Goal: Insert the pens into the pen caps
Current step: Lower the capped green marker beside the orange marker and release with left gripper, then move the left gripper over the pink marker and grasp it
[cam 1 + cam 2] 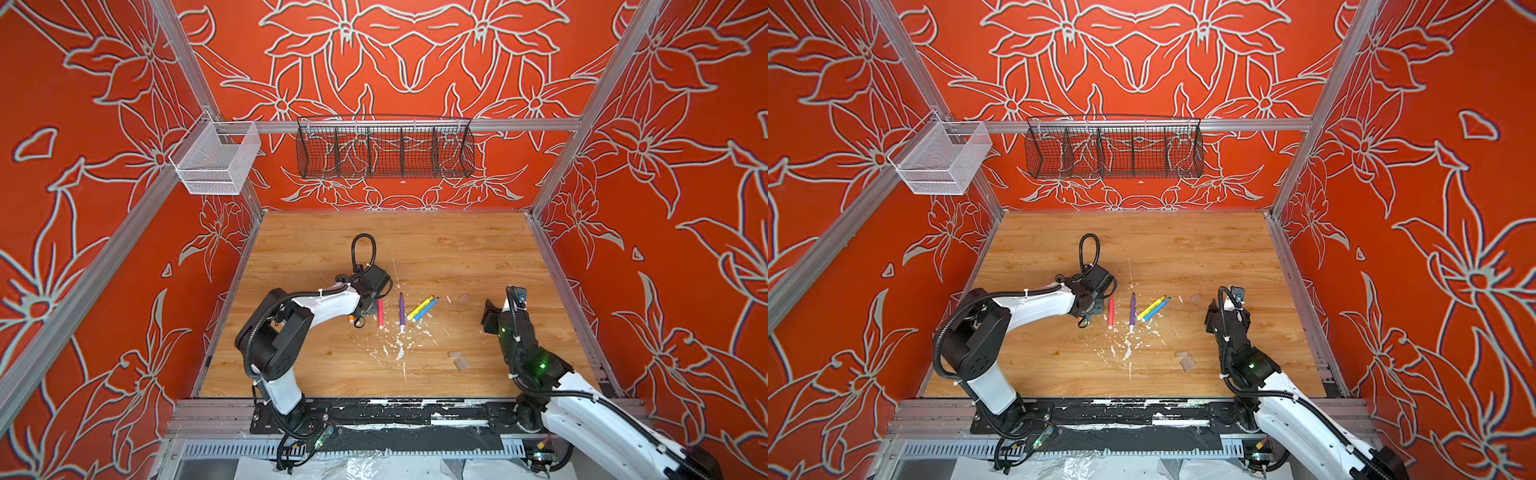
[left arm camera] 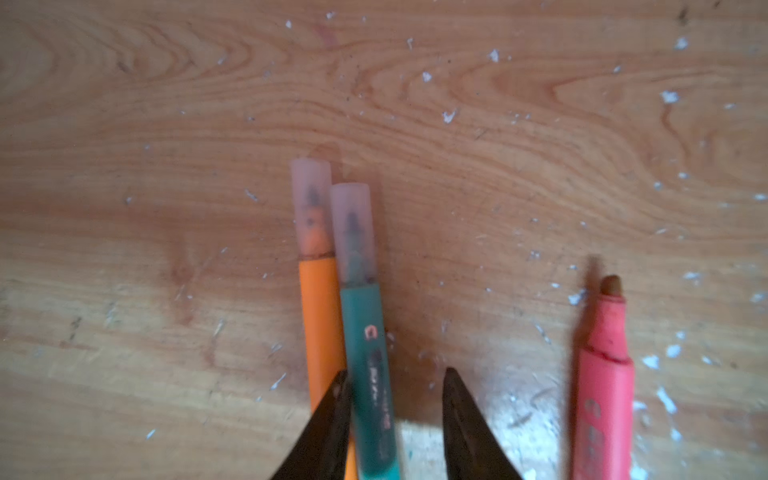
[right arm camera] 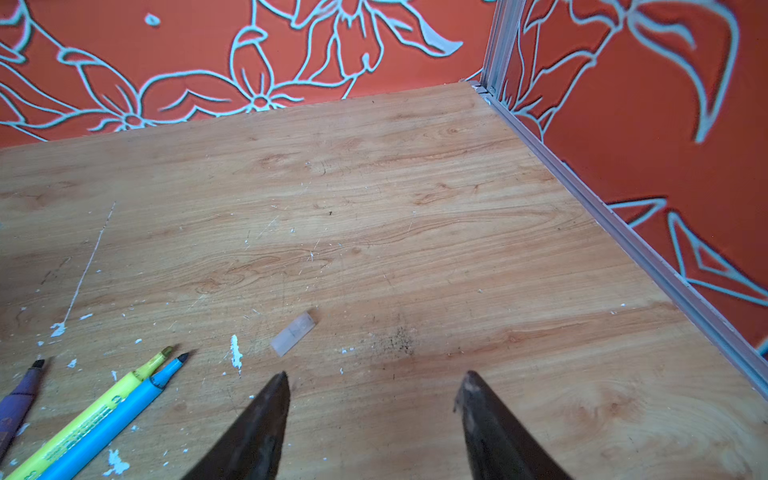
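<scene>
Lying side by side on the table, the capped green pen and orange pen are cut off beneath the left gripper, whose jaws stand parted astride the green barrel; the right gripper gapes empty near a faint loose cap.

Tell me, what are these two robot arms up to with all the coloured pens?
They are fitting pens into clear caps. The left arm has its jaws open around the green pen, which lies capped beside the capped orange pen. The pink pen, purple pen, yellow pen and blue pen lie uncapped on the table. The right arm hovers with open jaws near a loose cap, holding nothing.
</scene>
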Robot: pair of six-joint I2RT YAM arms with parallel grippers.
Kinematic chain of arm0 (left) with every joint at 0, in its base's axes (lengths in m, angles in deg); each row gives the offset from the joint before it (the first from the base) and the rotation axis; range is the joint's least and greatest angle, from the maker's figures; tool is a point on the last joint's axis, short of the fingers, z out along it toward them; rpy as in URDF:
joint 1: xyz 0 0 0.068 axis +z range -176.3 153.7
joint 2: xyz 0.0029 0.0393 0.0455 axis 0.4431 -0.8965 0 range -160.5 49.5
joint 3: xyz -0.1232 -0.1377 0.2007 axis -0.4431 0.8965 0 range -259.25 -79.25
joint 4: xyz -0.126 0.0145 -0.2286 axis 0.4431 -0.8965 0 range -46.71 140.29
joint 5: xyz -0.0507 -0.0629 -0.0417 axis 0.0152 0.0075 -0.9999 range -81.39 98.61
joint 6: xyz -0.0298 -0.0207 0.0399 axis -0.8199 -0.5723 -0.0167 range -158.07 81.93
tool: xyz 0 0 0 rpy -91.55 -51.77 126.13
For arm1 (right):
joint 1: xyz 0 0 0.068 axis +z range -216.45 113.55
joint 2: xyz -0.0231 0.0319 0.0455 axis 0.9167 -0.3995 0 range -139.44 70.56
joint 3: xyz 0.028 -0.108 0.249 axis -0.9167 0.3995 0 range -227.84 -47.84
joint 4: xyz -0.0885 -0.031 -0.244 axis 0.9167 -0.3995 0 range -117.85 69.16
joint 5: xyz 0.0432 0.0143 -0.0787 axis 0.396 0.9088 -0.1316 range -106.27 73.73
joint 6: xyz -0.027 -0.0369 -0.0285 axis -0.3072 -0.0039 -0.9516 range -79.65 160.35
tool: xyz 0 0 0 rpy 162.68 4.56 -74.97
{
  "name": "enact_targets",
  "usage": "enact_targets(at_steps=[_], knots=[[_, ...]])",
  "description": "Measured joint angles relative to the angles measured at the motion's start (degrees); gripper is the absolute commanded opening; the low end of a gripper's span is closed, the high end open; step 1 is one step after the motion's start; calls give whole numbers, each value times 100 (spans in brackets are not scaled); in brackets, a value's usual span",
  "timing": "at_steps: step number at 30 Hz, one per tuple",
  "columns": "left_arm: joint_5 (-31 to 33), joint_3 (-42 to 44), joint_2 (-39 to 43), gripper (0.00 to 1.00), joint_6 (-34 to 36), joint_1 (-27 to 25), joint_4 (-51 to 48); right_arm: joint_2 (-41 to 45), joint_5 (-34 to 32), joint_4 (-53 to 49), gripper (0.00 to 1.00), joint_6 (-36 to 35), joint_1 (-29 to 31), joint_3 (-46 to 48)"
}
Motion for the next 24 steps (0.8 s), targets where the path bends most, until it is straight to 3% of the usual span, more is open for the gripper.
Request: enact_targets(at_steps=[6,11,15,24], knots=[[-2,2,1025,38,-7,-201,-348,0,2,0,67,0,0,2],[39,7,1572,40,-52,-907,-385,0,31,0,67,0,0,2],[-4,44,1484,40,-138,-1237,-374,0,42,-2,67,0,0,2],[-168,120,592,40,-319,-1272,-177,0,44,0,67,0,0,0]])
